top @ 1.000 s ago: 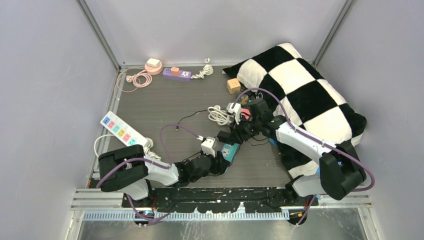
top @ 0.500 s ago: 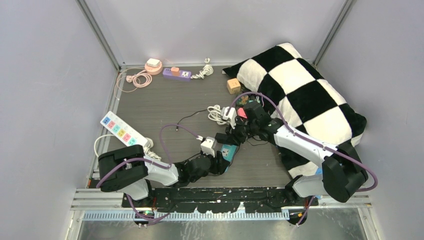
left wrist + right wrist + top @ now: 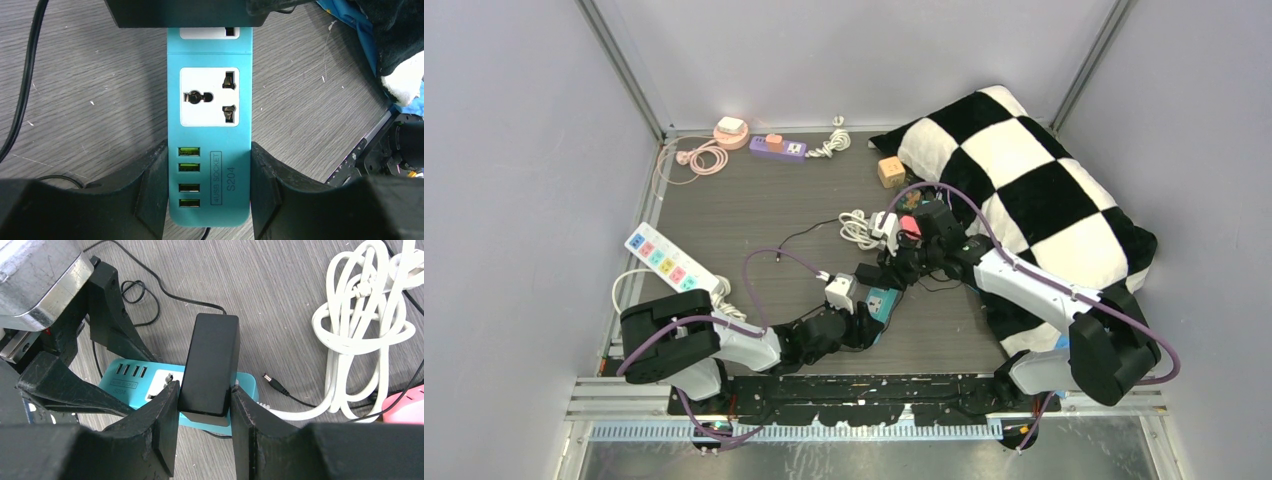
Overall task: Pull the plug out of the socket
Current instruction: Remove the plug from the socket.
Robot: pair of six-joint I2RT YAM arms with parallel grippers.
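Note:
A teal socket strip (image 3: 210,125) with white sockets and several USB ports lies flat on the grey table; it also shows in the top view (image 3: 882,300). My left gripper (image 3: 210,195) is shut on its USB end, one finger on each long side. A black block plug (image 3: 210,365) stands on the strip's (image 3: 125,382) far socket, and only its edge shows in the left wrist view (image 3: 185,12). My right gripper (image 3: 202,415) is shut on the plug's sides. Its prongs are hidden.
A white coiled cable (image 3: 365,330) lies behind the plug, and a thin black lead with a barrel jack (image 3: 272,381) lies beside the strip. My left gripper's white camera housing (image 3: 841,292) sits left of it. The checkered pillow (image 3: 1024,190) fills the right. A white multi-socket strip (image 3: 664,258) lies left.
My right wrist has shifted slightly left and settled over the black plug. The left arm and the teal strip have not moved.

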